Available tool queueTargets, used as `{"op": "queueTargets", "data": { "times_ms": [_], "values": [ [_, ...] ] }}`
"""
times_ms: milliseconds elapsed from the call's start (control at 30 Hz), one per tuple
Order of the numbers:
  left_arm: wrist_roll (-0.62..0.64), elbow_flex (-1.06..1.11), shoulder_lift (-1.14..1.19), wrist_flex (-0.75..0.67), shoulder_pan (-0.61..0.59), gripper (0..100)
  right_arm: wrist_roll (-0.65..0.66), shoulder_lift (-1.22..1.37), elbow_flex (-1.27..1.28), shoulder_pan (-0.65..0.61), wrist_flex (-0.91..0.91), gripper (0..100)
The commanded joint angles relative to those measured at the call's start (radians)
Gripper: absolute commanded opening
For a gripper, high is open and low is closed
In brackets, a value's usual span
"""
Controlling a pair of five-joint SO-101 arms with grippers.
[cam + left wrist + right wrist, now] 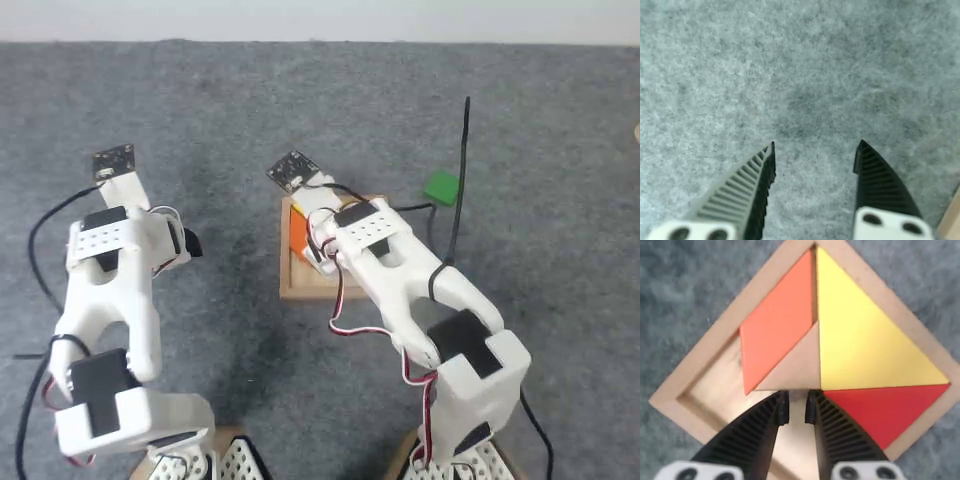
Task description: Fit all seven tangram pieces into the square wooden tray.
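Right gripper (796, 409) nearly clenched, empty, over tray (700, 357) — yellow triangle (865, 335), orange parallelogram (777, 320) inside; left gripper (815, 147) released above grey surface (790, 60)

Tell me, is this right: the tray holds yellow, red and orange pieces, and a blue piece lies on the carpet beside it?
Not quite. The high view shows the loose piece on the carpet is green, not blue. The tray does hold the yellow piece, red piece and orange piece.
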Motion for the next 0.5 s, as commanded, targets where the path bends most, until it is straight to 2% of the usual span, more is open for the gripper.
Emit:
{"op": "queueTargets", "data": {
  "times_ms": [0, 267, 367, 467],
  "values": [
    [0.008, -0.036, -0.009, 0.005, 0.008, 25, 0.009, -0.021, -0.075, 0.007, 0.001, 8.7],
    [0.008, -0.036, -0.009, 0.005, 0.008, 25, 0.014, -0.338, -0.075, 0.042, 0.315, 8.8],
    [0.008, -0.036, -0.009, 0.006, 0.008, 25, 0.127, -0.443, -0.077, 0.099, 0.418, 9.1],
    [0.008, -0.036, -0.009, 0.006, 0.008, 25, 0.264, -0.456, -0.083, 0.248, 0.415, 9.2]
  ]
}}
